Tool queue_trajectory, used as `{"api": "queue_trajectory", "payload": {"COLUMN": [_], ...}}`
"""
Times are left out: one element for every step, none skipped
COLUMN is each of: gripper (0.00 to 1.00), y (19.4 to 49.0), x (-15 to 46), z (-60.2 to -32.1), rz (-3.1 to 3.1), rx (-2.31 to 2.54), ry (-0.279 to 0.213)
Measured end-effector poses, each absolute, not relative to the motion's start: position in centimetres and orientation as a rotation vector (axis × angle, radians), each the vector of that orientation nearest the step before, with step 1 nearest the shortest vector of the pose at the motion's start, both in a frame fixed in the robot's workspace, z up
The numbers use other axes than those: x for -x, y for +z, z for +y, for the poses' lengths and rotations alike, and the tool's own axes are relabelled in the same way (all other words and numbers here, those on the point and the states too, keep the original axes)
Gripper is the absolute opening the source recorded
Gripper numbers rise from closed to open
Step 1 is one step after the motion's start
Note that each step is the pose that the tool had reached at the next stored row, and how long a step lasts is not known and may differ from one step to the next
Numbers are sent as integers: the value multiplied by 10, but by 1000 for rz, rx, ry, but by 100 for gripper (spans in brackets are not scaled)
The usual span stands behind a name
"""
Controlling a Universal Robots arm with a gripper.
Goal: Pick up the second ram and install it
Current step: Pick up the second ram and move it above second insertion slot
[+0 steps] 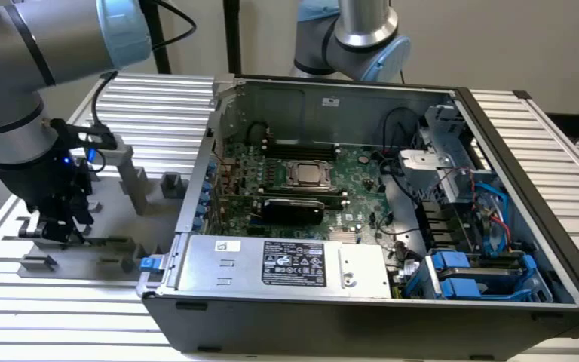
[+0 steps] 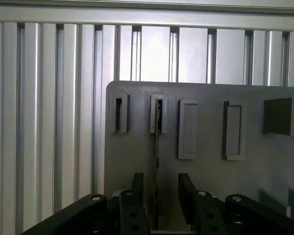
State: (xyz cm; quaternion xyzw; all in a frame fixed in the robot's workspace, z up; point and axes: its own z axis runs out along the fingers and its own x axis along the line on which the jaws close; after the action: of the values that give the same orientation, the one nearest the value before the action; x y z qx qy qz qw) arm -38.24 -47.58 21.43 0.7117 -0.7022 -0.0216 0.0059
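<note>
The black two-fingered gripper (image 2: pixel 160 185) is straddling the second ram (image 2: pixel 157 147), a slim green circuit-board stick seen edge-on, with the jaws standing open and a gap showing beside it. Its long axis is running straight away from the jaws, its far end sitting in a slot of the gray plastic fixture plate (image 2: pixel 210 186) on the ribbed aluminium surface (image 2: pixel 49 122); its chips and near end are lying hidden

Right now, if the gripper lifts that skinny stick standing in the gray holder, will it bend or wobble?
Probably stiff: the ram stands straight on edge in the gray fixture. Likely light, being so thin. Out of its slot, it would probably tip over.
</note>
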Motion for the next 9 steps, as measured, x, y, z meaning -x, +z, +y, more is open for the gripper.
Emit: {"api": "queue_trajectory", "payload": {"gripper": [100, 100, 100, 100, 100, 100, 100, 100, 100], "y": [213, 212, 211, 210, 209, 209, 209, 208, 208], "x": [382, 382, 382, 382, 382, 382, 382, 382, 382], "z": [-477, -478, -479, -481, -481, -482, -482, -482, -482], "rz": [-2200, -2203, -2206, -2209, -2212, -2214, -2215, -2217, -2218], "rx": [-2230, -2233, -2236, -2240, -2243, -2246, -2247, -2248, -2248], "ry": [-72, -80, -87, -95, -102, -108, -111, -113, -115]}}
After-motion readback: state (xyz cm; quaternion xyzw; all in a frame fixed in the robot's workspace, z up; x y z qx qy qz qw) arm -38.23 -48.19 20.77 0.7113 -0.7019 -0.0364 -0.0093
